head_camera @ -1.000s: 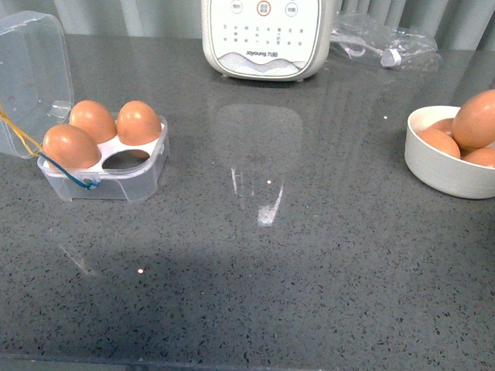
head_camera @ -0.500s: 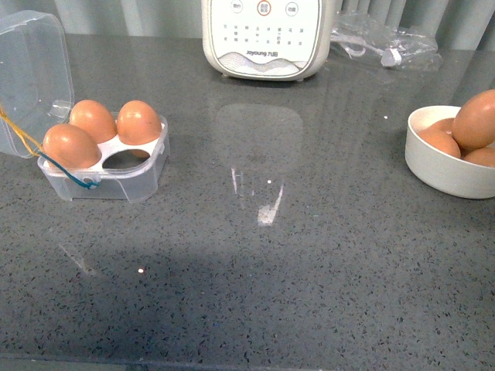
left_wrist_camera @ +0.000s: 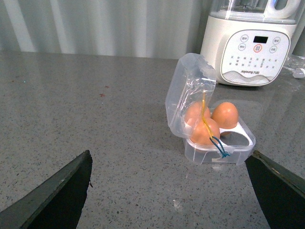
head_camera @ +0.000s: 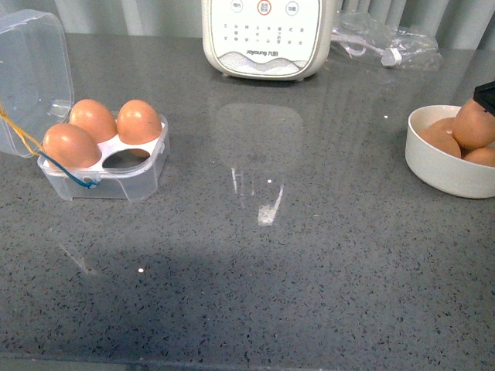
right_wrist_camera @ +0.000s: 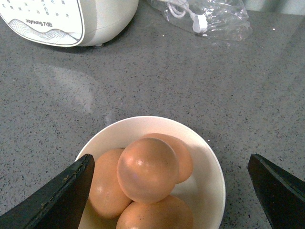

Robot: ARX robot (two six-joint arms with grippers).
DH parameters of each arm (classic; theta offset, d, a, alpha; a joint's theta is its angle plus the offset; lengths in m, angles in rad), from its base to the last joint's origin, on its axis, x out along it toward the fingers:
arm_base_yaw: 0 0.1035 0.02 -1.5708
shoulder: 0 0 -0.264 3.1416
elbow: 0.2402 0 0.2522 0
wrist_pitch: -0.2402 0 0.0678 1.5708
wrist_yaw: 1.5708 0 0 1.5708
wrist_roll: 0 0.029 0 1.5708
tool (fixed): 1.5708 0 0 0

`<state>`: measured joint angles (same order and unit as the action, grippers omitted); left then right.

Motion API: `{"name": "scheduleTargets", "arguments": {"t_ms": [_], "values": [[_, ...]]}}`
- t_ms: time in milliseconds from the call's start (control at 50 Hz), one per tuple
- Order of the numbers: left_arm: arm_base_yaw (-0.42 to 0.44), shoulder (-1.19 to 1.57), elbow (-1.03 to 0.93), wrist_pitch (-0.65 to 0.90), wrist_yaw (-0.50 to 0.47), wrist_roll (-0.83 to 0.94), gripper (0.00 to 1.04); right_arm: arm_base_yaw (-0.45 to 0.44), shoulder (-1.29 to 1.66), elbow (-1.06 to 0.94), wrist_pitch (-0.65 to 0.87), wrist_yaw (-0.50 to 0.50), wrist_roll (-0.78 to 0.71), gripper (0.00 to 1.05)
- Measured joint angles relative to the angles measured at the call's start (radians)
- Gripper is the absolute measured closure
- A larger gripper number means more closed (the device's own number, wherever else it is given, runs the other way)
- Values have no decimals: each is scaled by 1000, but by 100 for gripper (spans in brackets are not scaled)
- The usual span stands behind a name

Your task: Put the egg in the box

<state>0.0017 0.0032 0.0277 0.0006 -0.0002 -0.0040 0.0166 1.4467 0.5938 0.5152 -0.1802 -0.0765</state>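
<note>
1. The white appliance (head_camera: 263, 39) at the far edge of the table carries the word "Joyoung" in small grey letters, with some Chinese signs beside it. The labels of its buttons are too small to read.
2. The egg (head_camera: 472, 124) lies on top of the other brown eggs in the round white bowl (head_camera: 445, 174), at the right side of the table. In the front view its long axis is tilted, rising toward the right. I cannot tell which end is the pointed one.
3. The box (head_camera: 116, 182) stands well apart from it, at the left side. It is of clear plastic with a white holed insert, and its lid (head_camera: 31, 69) is open. Three eggs sit in it; the near right hole is free.
4. A yellow and a blue elastic loop (head_camera: 69, 174) hang at the box.
5. The egg shells are smooth and a little glossy. The countertop (head_camera: 271, 270) is grey, speckled and reflecting.
6. The right gripper (right_wrist_camera: 170, 162) is above the bowl, its jaws spread wide and holding nothing.
7. The left gripper (left_wrist_camera: 169, 157) faces the box, its jaws also wide apart and holding nothing.
</note>
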Motion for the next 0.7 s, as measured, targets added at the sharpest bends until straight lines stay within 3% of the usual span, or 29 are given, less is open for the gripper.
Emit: {"name": "scheduleTargets", "arguments": {"t_ms": [520,700], "values": [[0,0,0,0,0,0,7,39,102,40,28,26,21,7],[0,0,0,0,0,0,7,45,108,56,8,46,36,40]]}}
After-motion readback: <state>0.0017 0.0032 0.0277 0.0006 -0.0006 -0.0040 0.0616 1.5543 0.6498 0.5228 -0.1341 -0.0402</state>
